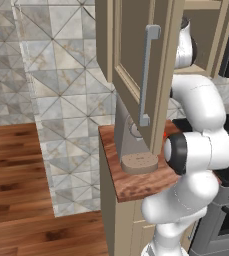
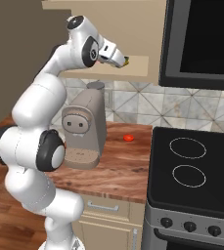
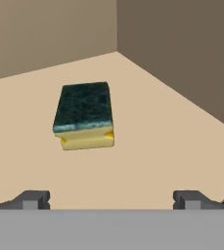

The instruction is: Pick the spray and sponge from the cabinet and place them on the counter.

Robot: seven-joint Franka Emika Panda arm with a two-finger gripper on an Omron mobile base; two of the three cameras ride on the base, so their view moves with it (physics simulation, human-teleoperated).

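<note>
The sponge (image 3: 84, 114), dark green over yellow, lies flat on the cabinet's pale shelf floor (image 3: 172, 146), near the back corner. My gripper (image 3: 111, 200) is open, its fingertips (image 3: 33, 199) set wide apart, a short way in front of the sponge and not touching it. From the right base view, the arm reaches up and the gripper (image 2: 122, 59) is at the cabinet's lower shelf (image 2: 140, 67). The cabinet door (image 1: 131, 45) stands swung open, its grey bar handle (image 1: 146, 75) facing me. The reddish-brown counter (image 2: 118, 168) is below. The spray is out of view.
A big grey coffee machine (image 2: 84, 129) stands on the counter under the cabinet, with a small red thing (image 2: 128, 137) to its right. The black stovetop (image 2: 196, 166) adjoins the counter on the right, under a dark microwave (image 2: 201, 44). The open door hangs over the counter's left end.
</note>
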